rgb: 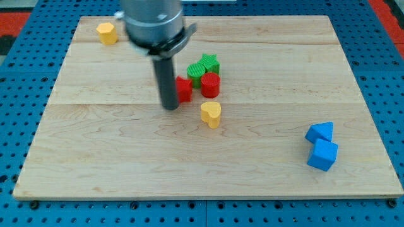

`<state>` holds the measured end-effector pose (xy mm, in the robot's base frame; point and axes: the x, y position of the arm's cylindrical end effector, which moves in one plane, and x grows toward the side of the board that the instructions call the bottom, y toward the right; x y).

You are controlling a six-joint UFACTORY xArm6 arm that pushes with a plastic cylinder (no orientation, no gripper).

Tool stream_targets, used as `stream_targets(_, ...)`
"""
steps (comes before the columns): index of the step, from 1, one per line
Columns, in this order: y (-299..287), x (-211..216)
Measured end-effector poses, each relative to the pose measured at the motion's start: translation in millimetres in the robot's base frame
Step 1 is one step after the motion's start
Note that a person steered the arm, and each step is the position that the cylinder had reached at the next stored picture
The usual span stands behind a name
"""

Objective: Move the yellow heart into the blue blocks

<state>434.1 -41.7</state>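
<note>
**Pushing the yellow heart toward the blue pair, roughly halfway across**

Sitting near the board's middle, the yellow heart (211,114) lies just below the red cylinder (210,84) and well apart from the two blue blocks at the view's lower right. The rod's tip (170,106) is on the heart's left and a bit above it, with a visible gap, so no contact right now. That side makes sense: the goal is to the right and down, so the pusher belongs up-left of the heart. No fingers exist on this rig, just a plain rod, so nothing is spread or pinching.

The rod partly covers the red star (184,89); whether it touches it cannot be told. A green block (196,74) and a green star (209,63) sit just above the red ones, clustered tight. A yellow block (106,32) rests alone at the view's top left, out of play.

Between the heart and the blue triangular block (320,131) and blue cube (323,155) the wooden board (126,157) is bare, so the path looks open. Likely risk: a push from too high could send the heart below the blue pair.
</note>
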Motion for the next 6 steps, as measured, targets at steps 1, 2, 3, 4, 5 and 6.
stream_targets(1, 59, 21)
stream_targets(2, 5, 21)
stream_targets(3, 35, 35)
stream_targets(4, 118, 67)
stream_targets(5, 100, 70)
stream_targets(6, 101, 99)
